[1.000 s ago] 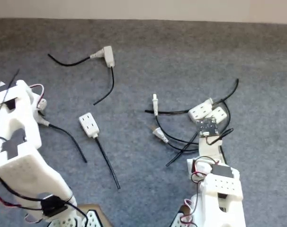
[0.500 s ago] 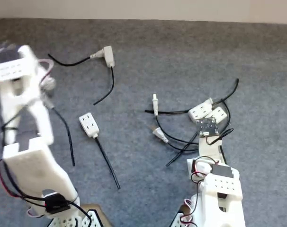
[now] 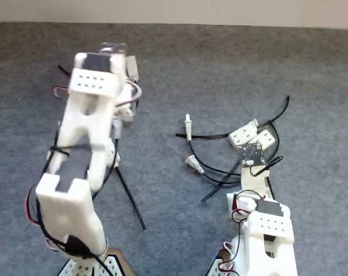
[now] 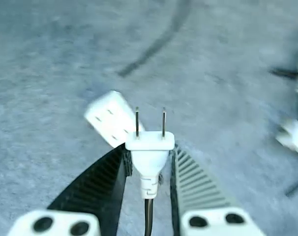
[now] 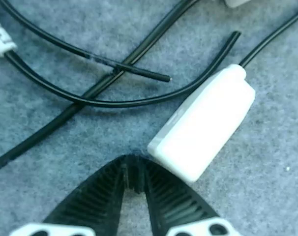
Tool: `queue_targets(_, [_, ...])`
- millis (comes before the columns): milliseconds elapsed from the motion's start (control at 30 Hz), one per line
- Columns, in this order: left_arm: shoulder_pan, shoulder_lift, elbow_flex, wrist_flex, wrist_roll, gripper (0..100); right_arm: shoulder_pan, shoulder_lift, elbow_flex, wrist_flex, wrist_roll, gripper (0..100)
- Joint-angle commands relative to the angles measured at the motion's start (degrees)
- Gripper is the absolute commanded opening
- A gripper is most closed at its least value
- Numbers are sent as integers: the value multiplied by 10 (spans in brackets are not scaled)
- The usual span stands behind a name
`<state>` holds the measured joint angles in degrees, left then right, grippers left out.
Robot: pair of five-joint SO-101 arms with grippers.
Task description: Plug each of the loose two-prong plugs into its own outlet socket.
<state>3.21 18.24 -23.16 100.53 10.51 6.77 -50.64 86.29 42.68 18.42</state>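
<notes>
Left end effector [image 4: 149, 153] clamps plug [image 4: 150, 142] (near socket [image 4: 108, 118]).

A white two-prong plug [image 4: 150, 147], clamped in the left pincer [image 4: 149, 153], points prongs-first toward a white socket [image 4: 111, 118].

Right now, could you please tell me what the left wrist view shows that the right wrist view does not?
Left wrist view: the left gripper shut on a white two-prong plug, with a white outlet socket on the carpet beyond its prongs. Right wrist view: the right gripper shut and empty, beside a white block, with crossing black cords past it. Shared: grey carpet and black ribbed fingers.
</notes>
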Motion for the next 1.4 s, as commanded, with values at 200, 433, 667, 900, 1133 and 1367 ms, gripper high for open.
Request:
queue_targets(200, [109,-301,264,-176,0,6,2,-2,1,-21,-5,9])
queue_targets(433, [109,-456,545,-453,1,6,2,-2,0,-22,-6,9])
queue_targets(667, [176,-630,778,-688,1,6,2,-2,-36,-20,-6,9])
queue_targets(900, [217,-804,1016,-1006,-1,6,2,-2,-182,24,-6,9])
queue_targets(1133, [217,-918,1144,-1148,-2,5,-28,-2,-379,121,-6,8])
queue_targets(1367, [218,-962,1189,-1148,-3,5,-182,-2,-541,194,-6,7])
